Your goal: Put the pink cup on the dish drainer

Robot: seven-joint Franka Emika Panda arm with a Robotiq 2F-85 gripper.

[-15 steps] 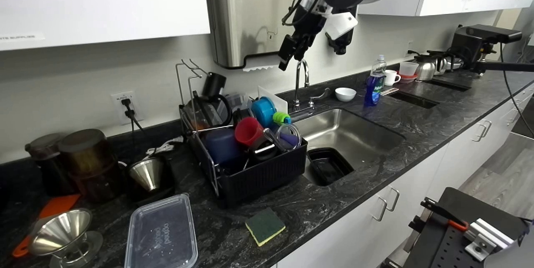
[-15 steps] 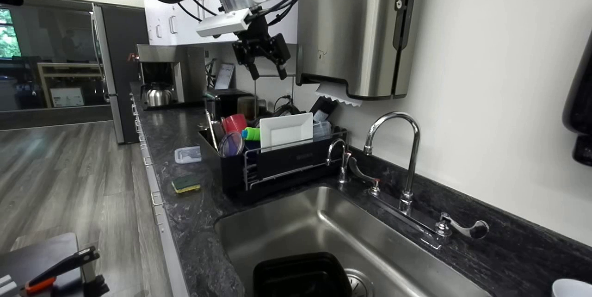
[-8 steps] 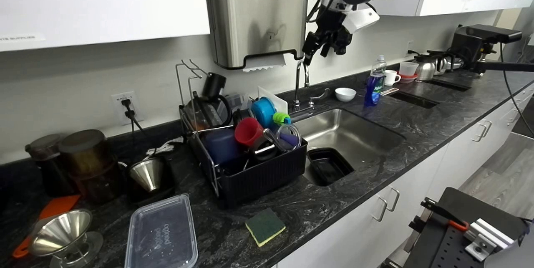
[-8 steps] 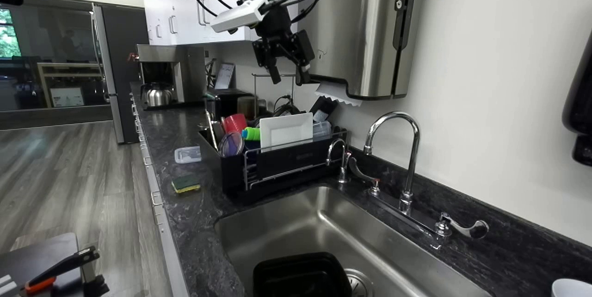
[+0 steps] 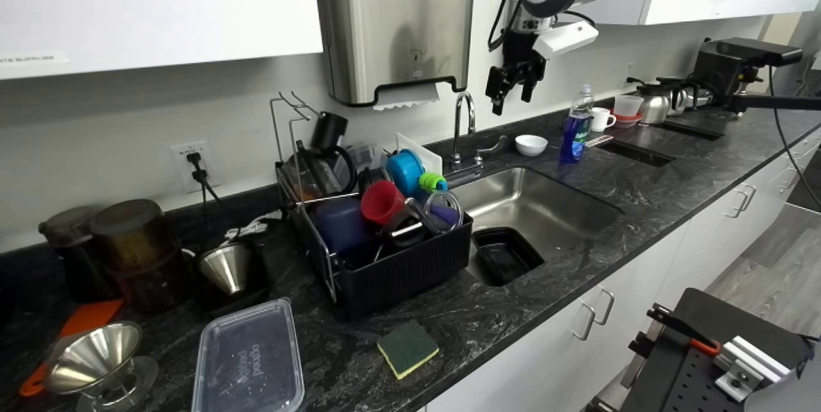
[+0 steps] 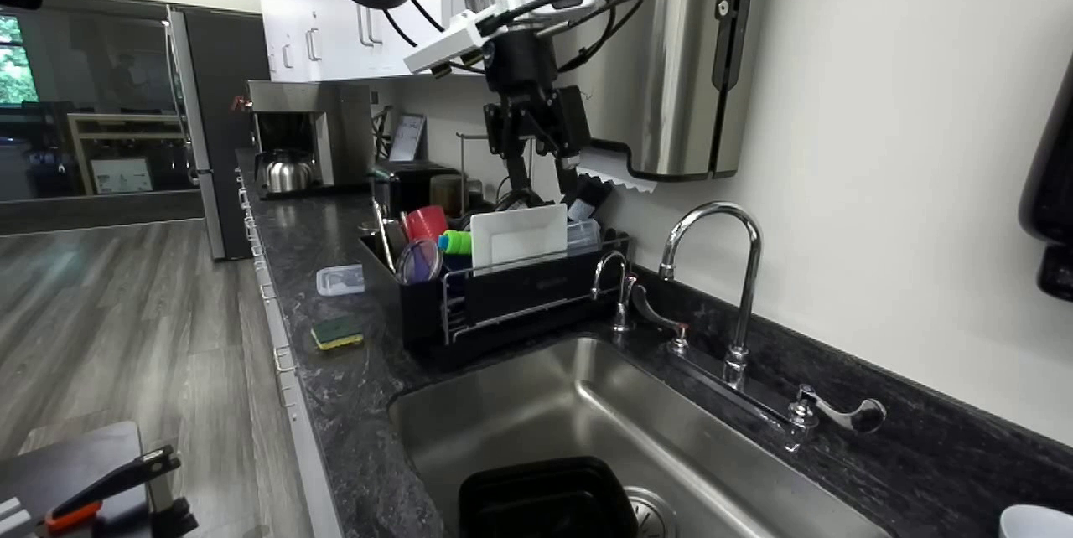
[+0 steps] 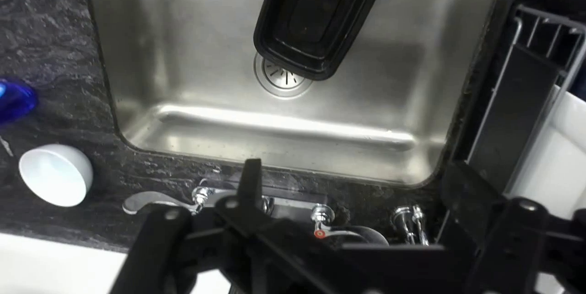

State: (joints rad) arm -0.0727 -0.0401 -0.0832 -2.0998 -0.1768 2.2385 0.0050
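The pink cup lies tilted among other dishes in the black dish drainer. Both also show in an exterior view, the cup behind a green item and the drainer beside the sink. My gripper hangs in the air, above the faucet side of the sink, pointing down. In an exterior view my gripper has its fingers apart with nothing between them. In the wrist view the fingers are wide apart. The drainer's edge shows at right there; the cup is out of that view.
The sink holds a black tray. The faucet rises at the sink's back, below a metal towel dispenser. A white bowl and blue soap bottle stand beyond. A sponge lies before the drainer.
My gripper has moved right in both exterior views, away from the drainer's side and over the sink's back. It has tipped to point nearly straight down. The cup and drainer have not moved.
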